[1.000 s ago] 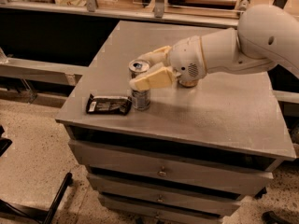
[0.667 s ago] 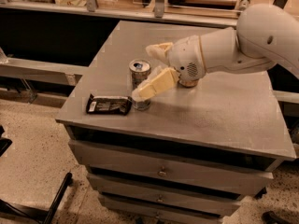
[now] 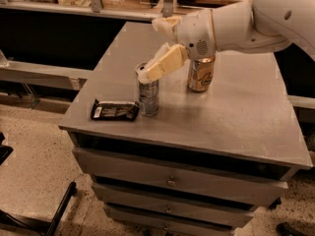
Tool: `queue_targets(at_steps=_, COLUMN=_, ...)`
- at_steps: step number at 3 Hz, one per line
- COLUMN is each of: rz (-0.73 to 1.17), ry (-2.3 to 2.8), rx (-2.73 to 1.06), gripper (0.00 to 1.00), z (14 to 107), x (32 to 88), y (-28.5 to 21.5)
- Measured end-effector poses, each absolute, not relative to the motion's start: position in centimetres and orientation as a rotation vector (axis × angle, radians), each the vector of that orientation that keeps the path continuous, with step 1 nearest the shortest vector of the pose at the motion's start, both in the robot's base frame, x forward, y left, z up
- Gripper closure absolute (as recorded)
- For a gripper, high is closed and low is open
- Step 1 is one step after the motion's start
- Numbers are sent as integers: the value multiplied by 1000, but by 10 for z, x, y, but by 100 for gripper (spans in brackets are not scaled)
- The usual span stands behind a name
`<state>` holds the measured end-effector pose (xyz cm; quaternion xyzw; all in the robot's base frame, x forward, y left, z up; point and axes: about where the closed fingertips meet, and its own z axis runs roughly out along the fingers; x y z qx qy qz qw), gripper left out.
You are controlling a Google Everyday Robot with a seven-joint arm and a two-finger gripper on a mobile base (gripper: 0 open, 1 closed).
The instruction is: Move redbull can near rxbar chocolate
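Note:
The redbull can (image 3: 148, 96), slim and silver-grey, stands upright on the grey table (image 3: 236, 117) near its front left corner. The rxbar chocolate (image 3: 114, 110) lies flat just left of the can, almost touching it, with its white label patch at the left end. My gripper (image 3: 150, 48) is open and empty, raised just above and behind the can's top. One cream finger (image 3: 165, 63) hangs over the can's rim and the other (image 3: 165, 24) sits higher and further back.
A wider gold can (image 3: 201, 73) stands to the right of the redbull can, partly behind my wrist. The table has drawers below its front edge (image 3: 172, 181). A dark counter and railing run behind the table.
The fingers have opened off the redbull can and the gripper has lifted up and back. The can stays upright beside the bar.

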<state>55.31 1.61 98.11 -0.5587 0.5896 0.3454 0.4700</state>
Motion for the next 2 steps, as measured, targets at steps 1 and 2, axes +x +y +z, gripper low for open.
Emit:
queue_targets(at_steps=1, rz=803, ry=1389, rx=-1369, gripper=0, z=1015, x=563, y=14)
queue_targets(at_steps=2, rz=803, ry=1389, rx=-1369, gripper=0, z=1015, x=563, y=14)
